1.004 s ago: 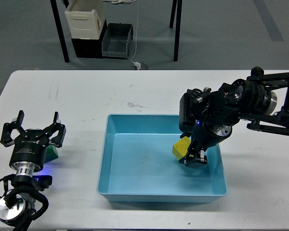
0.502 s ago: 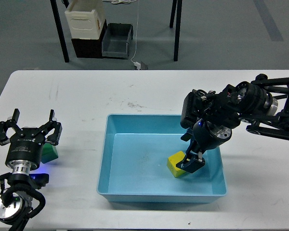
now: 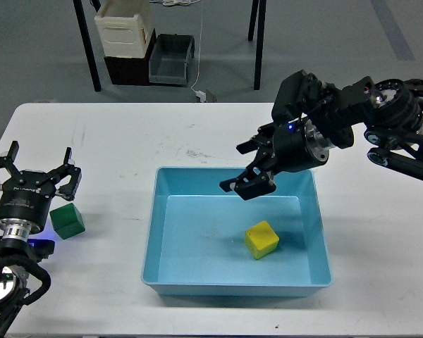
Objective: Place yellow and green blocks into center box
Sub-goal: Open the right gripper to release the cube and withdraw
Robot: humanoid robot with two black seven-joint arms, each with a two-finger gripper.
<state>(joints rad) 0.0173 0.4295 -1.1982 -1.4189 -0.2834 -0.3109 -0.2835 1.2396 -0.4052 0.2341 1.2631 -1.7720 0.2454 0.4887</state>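
Half done, I'd say: the yellow block (image 3: 261, 239) sits loose inside the blue box (image 3: 158, 211) under the right gripper (image 3: 247, 168), fingers apart and empty, while the green block (image 3: 67, 220) waits on the table (image 3: 127, 141) by the spread left gripper (image 3: 32, 175).

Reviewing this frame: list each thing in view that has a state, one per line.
yellow block: resting inside the box, released
green block: on the table, outside the box, ungrasped
blue box: open-topped, holds only the yellow block
right hand: open, empty, above the box
left hand: open, empty, by the green block
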